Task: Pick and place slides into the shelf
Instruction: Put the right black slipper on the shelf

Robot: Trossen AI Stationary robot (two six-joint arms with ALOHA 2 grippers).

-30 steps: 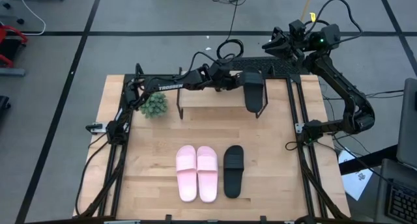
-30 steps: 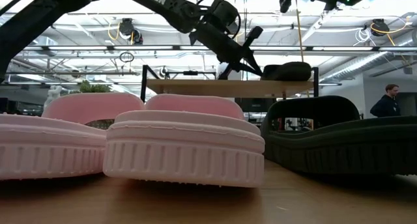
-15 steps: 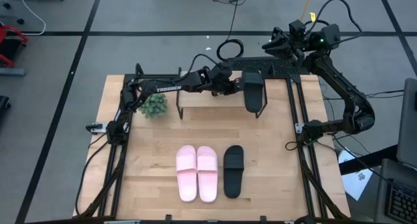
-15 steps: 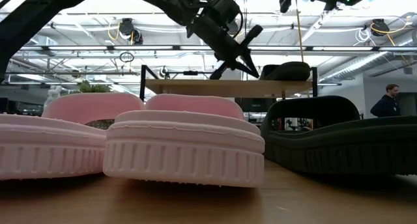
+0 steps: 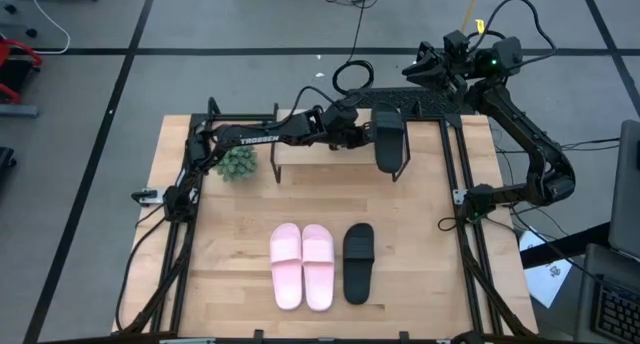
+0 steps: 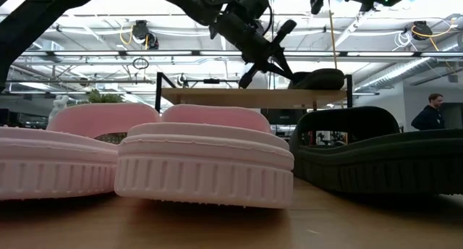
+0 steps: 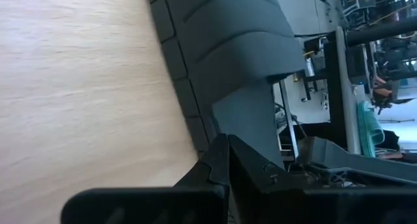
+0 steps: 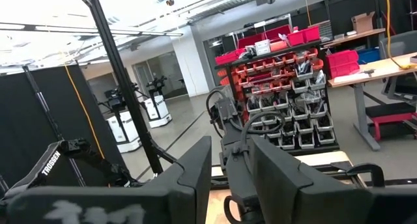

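The left gripper (image 5: 366,132) is positioned above the shelf (image 5: 330,152), just beside a black slide (image 5: 389,140) that lies on the shelf's right end. In the low view the fingers (image 6: 283,30) are seen spread apart, with nothing pinched; the slide (image 6: 318,79) sits on the plank just beyond the tips, outside the jaws. The remaining slides are laid on the table (image 5: 230,244) near its front edge: a pink pair (image 5: 302,265) side by side and a second black slide (image 5: 358,261) just to their right. A small plant (image 5: 236,161) is located beside the shelf's left end. The right gripper (image 5: 432,66) is held raised behind the table, with its fingers apart and empty.
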